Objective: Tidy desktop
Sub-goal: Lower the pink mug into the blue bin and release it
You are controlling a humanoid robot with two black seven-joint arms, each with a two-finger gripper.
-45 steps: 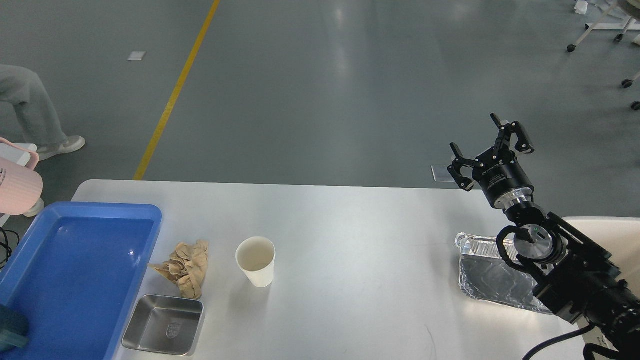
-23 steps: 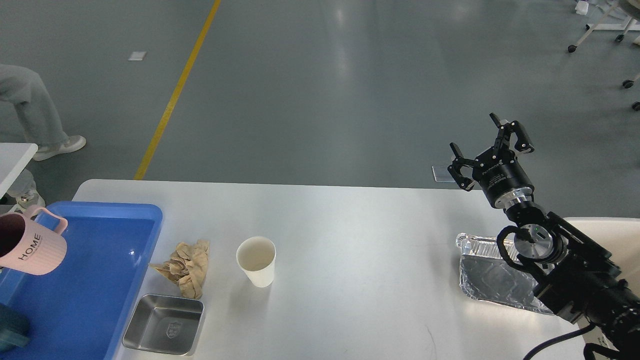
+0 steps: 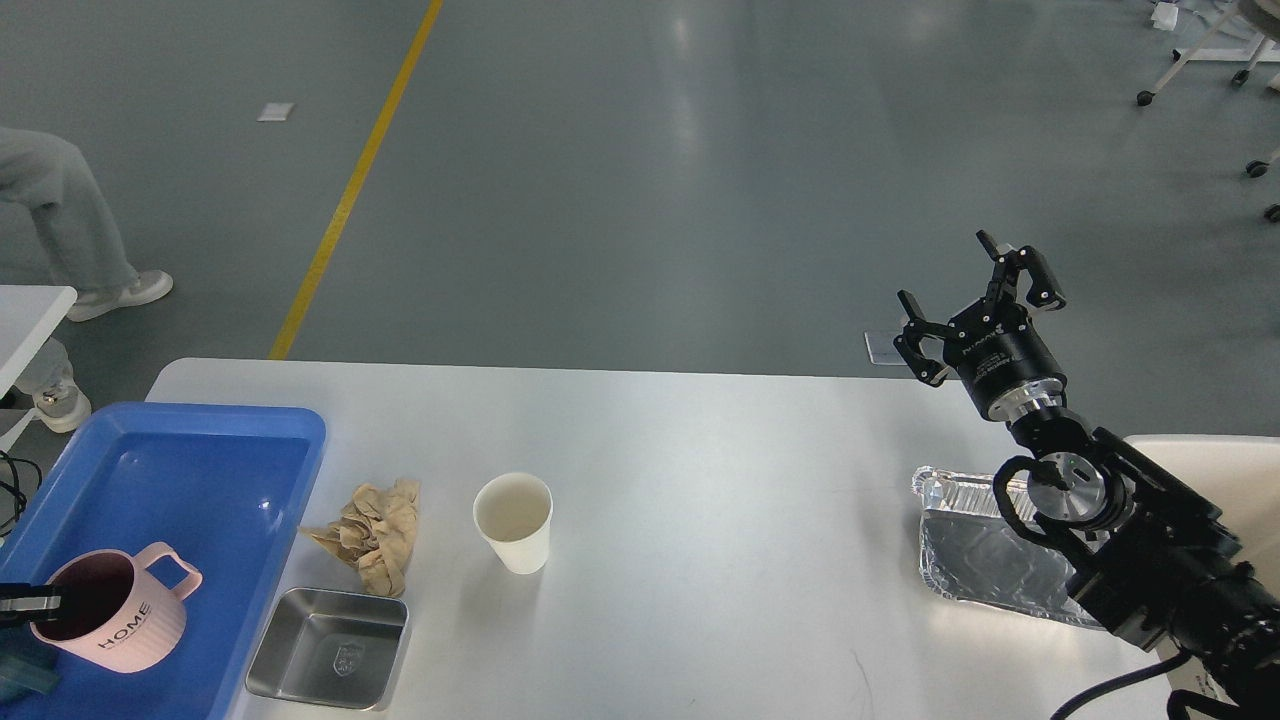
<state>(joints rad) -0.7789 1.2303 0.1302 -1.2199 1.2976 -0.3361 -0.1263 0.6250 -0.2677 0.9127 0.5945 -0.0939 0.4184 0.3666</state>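
The desktop [image 3: 700, 470] is a wide pale grey-white tabletop. On it lie a crumpled brown paper [image 3: 372, 535], a white paper cup [image 3: 512, 520], a square steel dish [image 3: 328, 650] and a foil tray [image 3: 970, 560]. A pink "HOME" mug [image 3: 115, 620] is held tilted above the blue tray [image 3: 210, 470] at the near left. My left gripper [image 3: 25, 603] comes in at the left edge, a black finger over the mug's rim, gripping it. My right gripper [image 3: 975, 310] is open and empty, raised above the far right table edge.
A cream bin [image 3: 1225, 470] stands behind my right arm. A small white table corner [image 3: 25, 310] and a person's legs [image 3: 60, 220] are at the far left. A teal object [image 3: 18, 678] sits at the tray's near left corner.
The pink mug has come down from the upper left edge to above the blue tray's near part, turning upright. My right gripper has barely moved.
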